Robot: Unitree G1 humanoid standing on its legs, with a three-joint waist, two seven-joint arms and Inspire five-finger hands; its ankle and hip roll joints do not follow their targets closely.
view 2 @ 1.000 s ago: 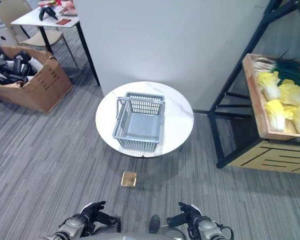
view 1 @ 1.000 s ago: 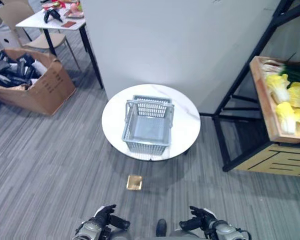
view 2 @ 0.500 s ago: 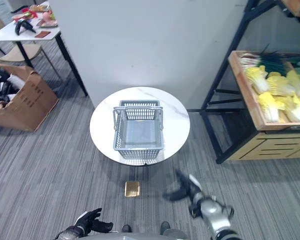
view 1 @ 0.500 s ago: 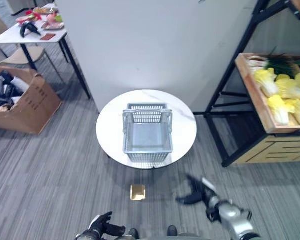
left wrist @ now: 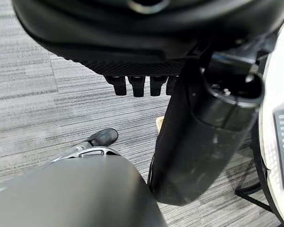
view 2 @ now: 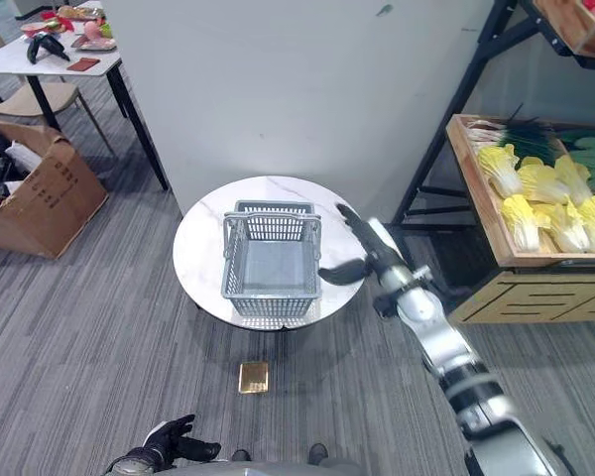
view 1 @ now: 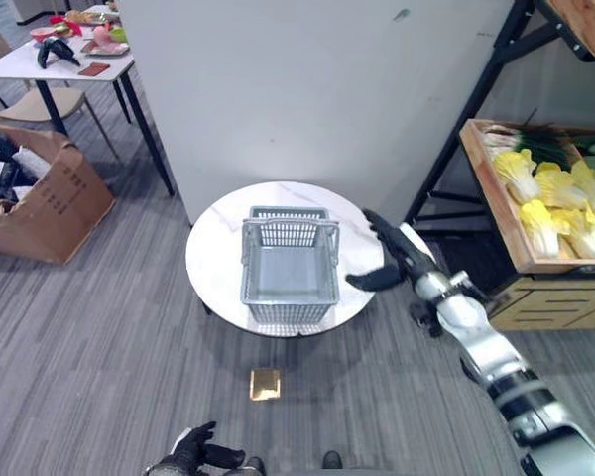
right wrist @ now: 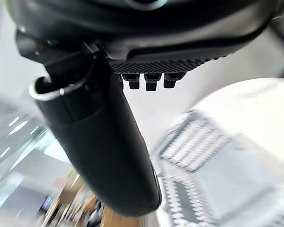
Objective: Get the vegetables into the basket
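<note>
Office/lab w/ mock shop: carpet tiles (view 1: 89, 327), desk (view 1: 55, 59), produce shelf (view 1: 535, 198).

The right arm (view 1: 486, 352), to the right of the basket (view 1: 290, 266), is a chain of rounded silver-grey segments split by dark bands at the joints. It ends in the black right hand (view 1: 389, 256), which has a white strip along its upper side. Seen close, that hand has a woven-textured black panel, short blunt fingertips (right wrist: 151, 81) in a row and a thick glossy black thumb (right wrist: 102, 142). The left hand (view 1: 200, 455), below the basket, is equally dark, with a pale patch at its wrist.
</note>
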